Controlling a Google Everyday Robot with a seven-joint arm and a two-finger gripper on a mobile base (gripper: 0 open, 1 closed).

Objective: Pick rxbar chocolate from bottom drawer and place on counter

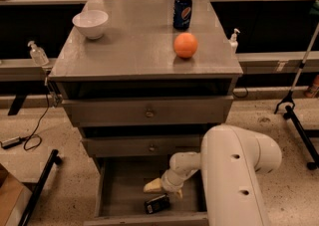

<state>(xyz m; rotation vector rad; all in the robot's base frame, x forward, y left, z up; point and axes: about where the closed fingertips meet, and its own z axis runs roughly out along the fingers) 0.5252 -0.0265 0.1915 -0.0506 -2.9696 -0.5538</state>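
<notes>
- The bottom drawer (119, 190) stood pulled out at the foot of the cabinet, with its grey floor in plain sight.
- The rxbar chocolate (157, 203) lay flat on that floor toward the drawer's 6 o'clock edge, close behind the front wall, its black wrapper slightly askew.
- The gripper (160, 187) hung inside the drawer just at 12 o'clock of the bar, very near it. Whether it touched the wrapper could not be told.
- The claw was fully open, and it had hold of nothing that could be seen.
- The white arm (234, 180) came in from about 4 o'clock, its bulky shell covering the drawer's right side.
- The counter (134, 46) carried three things, the can and orange close together, the bowl well apart:
  - a white bowl (90, 23) toward 10 o'clock
  - an upright blue soda can (182, 12) toward 1 o'clock
  - an orange (185, 45) toward 3 o'clock, nearer the front than the can
- Below the counter, the top drawer (149, 113) and the middle drawer (152, 147) each showed a round knob. The top one stood a little way out.
- A small pump bottle (38, 54) stood beside the cabinet at 9 o'clock, and another (233, 39) at 3 o'clock.
</notes>
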